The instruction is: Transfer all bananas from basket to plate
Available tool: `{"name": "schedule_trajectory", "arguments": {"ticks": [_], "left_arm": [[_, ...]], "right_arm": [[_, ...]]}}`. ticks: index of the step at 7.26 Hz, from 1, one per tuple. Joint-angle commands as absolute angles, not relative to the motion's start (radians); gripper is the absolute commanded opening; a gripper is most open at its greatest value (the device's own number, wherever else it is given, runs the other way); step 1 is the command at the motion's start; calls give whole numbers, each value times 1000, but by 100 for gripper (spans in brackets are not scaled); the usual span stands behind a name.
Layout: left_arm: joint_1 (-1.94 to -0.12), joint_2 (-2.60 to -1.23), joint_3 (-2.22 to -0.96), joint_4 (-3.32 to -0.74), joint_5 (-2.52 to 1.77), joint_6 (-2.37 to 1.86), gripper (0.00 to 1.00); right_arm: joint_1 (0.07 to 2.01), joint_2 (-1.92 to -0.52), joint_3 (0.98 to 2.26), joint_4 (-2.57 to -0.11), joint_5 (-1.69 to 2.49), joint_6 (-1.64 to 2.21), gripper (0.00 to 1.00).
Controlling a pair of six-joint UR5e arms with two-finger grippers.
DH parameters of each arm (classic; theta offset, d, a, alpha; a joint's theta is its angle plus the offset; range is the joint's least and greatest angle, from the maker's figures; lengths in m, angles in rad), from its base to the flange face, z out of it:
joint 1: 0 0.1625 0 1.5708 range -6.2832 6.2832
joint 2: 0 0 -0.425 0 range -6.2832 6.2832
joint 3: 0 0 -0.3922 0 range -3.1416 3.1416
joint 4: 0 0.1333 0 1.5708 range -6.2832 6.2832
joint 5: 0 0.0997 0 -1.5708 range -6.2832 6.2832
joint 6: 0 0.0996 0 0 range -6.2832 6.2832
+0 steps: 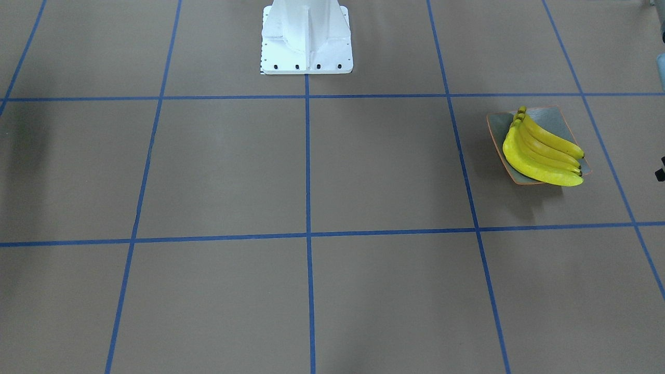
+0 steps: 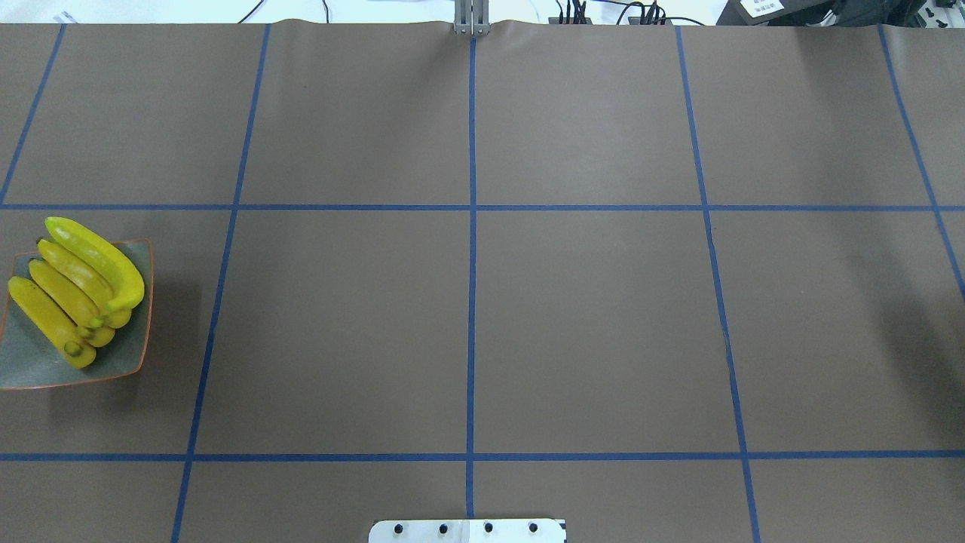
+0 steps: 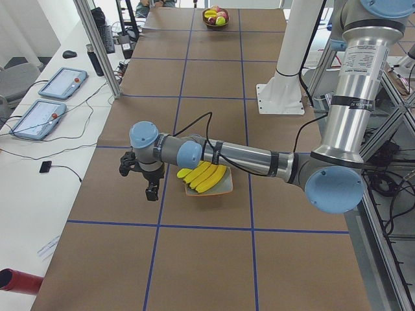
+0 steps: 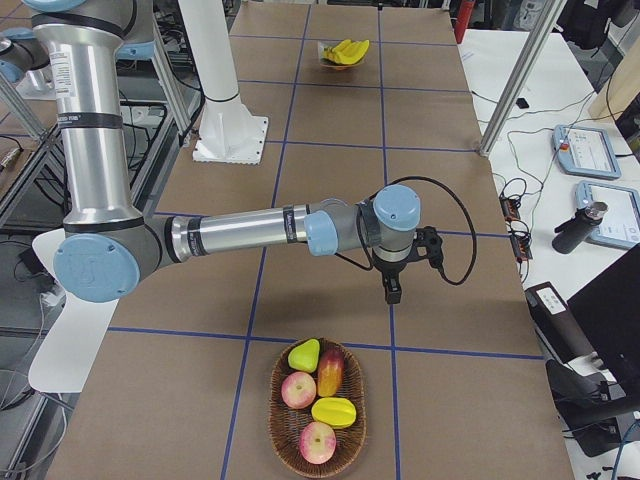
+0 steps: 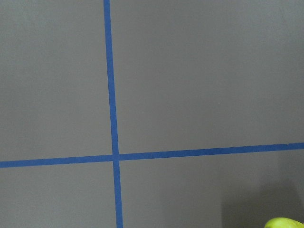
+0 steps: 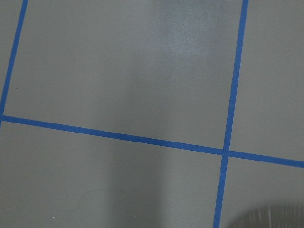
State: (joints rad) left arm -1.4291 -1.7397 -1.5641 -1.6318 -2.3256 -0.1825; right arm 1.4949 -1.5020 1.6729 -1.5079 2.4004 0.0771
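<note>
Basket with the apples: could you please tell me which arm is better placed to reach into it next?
Right: the right gripper hangs close by the basket; the left gripper is at the other end, beside the plate. Four bananas already lie on the plate and none shows in the basket.

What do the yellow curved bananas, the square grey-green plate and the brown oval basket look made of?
Yellow curved bananas: probably plastic, given the uniform bright colour, glossy sheen and lack of blemishes.
Square grey-green plate: likely glazed ceramic, possibly melamine, judging by the speckled inside and thin orange rim.
Brown oval basket: woven wicker or rattan, matte, with the weave showing along its wall.
</note>
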Motion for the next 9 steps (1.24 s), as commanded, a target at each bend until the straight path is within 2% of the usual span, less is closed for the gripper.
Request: {"name": "schedule_trajectory", "arguments": {"ticks": [1, 7, 9], "left_arm": [[-1433, -1740, -1566, -1638, -2326, -183, 100], [-1434, -1738, -1580, -1646, -2349, -181, 100], [-1443, -1718, -1627, -1652, -2349, -183, 100]], "right_arm": [[1496, -1500, 1672, -1508, 2401, 78, 100], [1488, -1480, 1675, -1506, 2391, 92, 100], [1503, -1496, 1695, -1506, 2379, 91, 100]]}}
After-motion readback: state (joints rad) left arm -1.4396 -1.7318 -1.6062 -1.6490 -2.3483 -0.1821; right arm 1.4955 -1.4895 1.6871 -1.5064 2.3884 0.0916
